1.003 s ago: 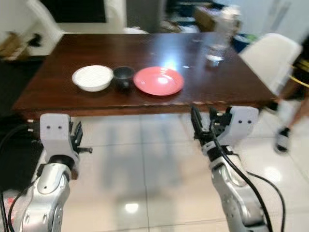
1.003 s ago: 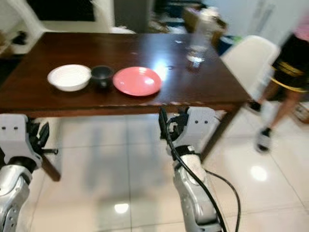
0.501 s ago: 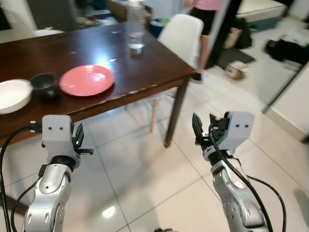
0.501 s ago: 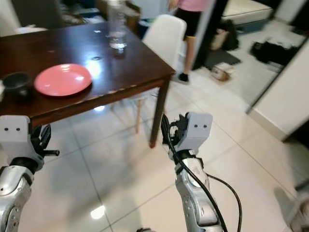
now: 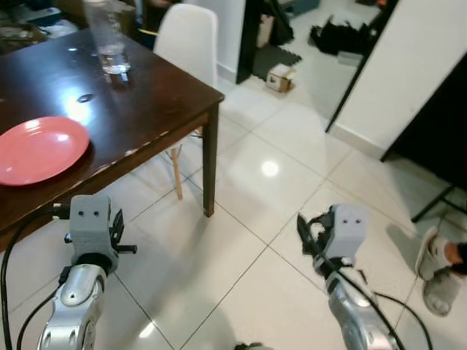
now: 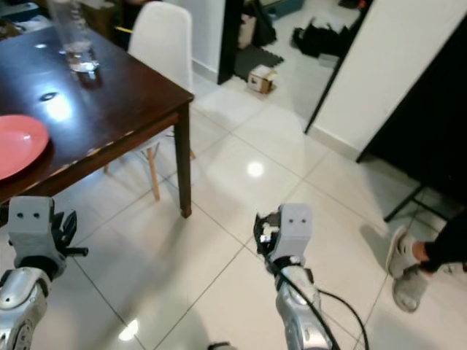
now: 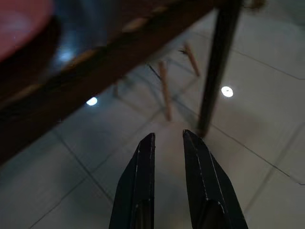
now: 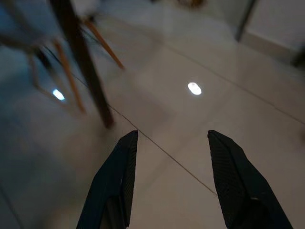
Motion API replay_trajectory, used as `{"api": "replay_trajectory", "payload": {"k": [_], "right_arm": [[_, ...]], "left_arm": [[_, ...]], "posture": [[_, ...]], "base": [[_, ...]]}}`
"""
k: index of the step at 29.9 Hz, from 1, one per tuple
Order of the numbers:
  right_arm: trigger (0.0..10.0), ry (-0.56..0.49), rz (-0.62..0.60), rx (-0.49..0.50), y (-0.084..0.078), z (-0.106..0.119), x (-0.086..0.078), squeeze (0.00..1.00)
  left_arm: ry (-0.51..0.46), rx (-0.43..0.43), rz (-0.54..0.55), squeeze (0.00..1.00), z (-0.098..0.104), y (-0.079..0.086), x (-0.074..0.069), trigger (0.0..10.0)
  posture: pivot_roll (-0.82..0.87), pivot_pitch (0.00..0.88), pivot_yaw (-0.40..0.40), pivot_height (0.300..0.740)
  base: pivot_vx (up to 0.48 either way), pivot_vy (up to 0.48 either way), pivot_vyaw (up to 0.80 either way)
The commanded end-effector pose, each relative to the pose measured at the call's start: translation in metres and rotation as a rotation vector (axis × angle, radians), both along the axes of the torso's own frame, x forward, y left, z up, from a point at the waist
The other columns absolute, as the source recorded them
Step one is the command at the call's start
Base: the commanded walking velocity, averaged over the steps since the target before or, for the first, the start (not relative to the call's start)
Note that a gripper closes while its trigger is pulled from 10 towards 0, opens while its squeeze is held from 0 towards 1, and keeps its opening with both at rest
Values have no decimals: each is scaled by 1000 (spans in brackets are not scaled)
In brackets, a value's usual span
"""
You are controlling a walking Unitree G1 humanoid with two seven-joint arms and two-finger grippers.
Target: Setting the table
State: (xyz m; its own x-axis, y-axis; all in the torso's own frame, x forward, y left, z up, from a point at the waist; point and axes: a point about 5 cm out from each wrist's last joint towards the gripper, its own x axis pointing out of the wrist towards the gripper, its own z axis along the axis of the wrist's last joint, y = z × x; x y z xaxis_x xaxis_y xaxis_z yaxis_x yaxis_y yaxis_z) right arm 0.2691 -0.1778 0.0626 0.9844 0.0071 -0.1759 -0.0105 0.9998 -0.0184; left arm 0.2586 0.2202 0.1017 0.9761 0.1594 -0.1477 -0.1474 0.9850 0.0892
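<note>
Your view swung away from the bench (image 5: 146, 95) toward the open floor (image 5: 277, 168); that was the camera turning, not the things moving. The white bowl and dark cup dropped out of frame, while the red plate (image 5: 36, 149) and the glass (image 5: 109, 44) sat where they were on the bench. Your left hand (image 7: 167, 143) hung nearly closed and empty below the bench edge; your right hand (image 8: 171, 157) was spread, holding nothing. Judging by this, you had turned off to fetch something.

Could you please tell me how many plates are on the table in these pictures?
1: a red plate on the dark table, near its front edge at the view's left. Others may lie beyond the frame.
</note>
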Motion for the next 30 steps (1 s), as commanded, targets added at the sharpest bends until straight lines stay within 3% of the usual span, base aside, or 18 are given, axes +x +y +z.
{"api": "replay_trajectory", "payload": {"k": [1, 3, 4, 6, 11, 17, 30], "right_arm": [[10000, 39, -7, -16, -4, -13, -7, 0], [10000, 98, 9, -38, -6, -29, -14, 0], [10000, 98, 9, -38, -6, -29, -14, 0], [10000, 173, 4, -37, -9, -46, -21, 0], [10000, 226, -25, -19, -11, -61, -25, 0], [10000, 255, -25, -30, -8, -74, -27, 0], [10000, 216, -18, -44, -11, -70, -19, 0]], "left_arm": [[45, 6, 6, 0, -12, 3, -5, 10000], [112, -5, 12, 0, -31, 8, -9, 10000], [112, -5, 12, 0, -31, 8, -9, 10000], [196, 21, 18, 0, -55, 13, -15, 10000], [287, -21, -27, 0, -78, 9, -20, 10000], [294, -9, -36, 0, -89, 5, -17, 10000], [290, -18, -35, 0, -98, 3, -18, 10000]], "posture": [[-25, 67, 47, 740], [-30, 65, 45, 740], [-30, 65, 45, 740], [-31, 64, 41, 740], [-33, 60, 31, 740], [-31, 56, 29, 740], [-34, 49, 18, 740]], "base": [[0, 0, -800], [0, 0, -800], [0, 0, -800], [0, 0, -800], [0, 0, -800], [0, 0, -800], [0, 0, -789]]}}
